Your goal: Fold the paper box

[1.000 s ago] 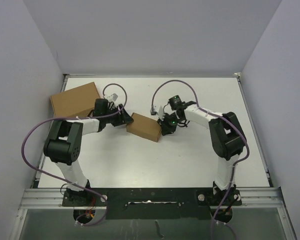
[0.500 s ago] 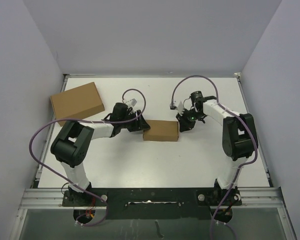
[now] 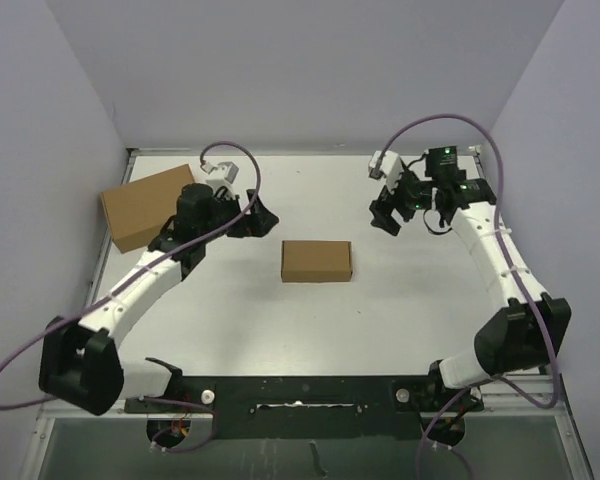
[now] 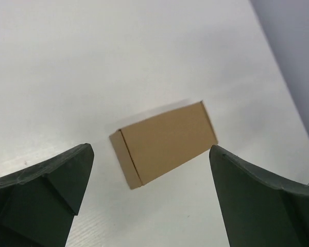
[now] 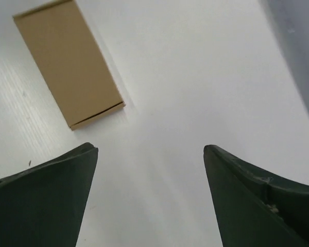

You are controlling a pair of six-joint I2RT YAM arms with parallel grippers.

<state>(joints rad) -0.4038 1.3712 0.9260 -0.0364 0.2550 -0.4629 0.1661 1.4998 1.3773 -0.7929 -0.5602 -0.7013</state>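
We start at the left gripper [image 3: 263, 218]. In its wrist view the two dark fingers [image 4: 46, 190] stand spread wide, with nothing between them but white table and, further off, the paper box [image 4: 165, 144]. No finger touches the box. There it lies flat and closed, its long sides running from about 8 o'clock to 2 o'clock and its short end face turned toward 8 o'clock.

The right gripper [image 3: 388, 212] is the same. Its fingers [image 5: 46, 200] are parted and hold nothing, and bare table fills the gap. In that wrist view the box sits up at 11 o'clock, well apart from both fingertips, with a thin seam showing near its lower end.

From above, we see the paper box [image 3: 317, 261] near the middle of the table [image 3: 410, 310], alone, with its long sides running 9 to 3 o'clock. The left gripper hangs at about 10 o'clock from it and the right gripper at about 2 o'clock, both clear of it. Each arm reaches up the table from its base at 6 o'clock, trailing a purple cable.

A larger cardboard box [image 3: 140, 207] lies toward 10 o'clock on the table, near the left edge, just behind the left arm's wrist.
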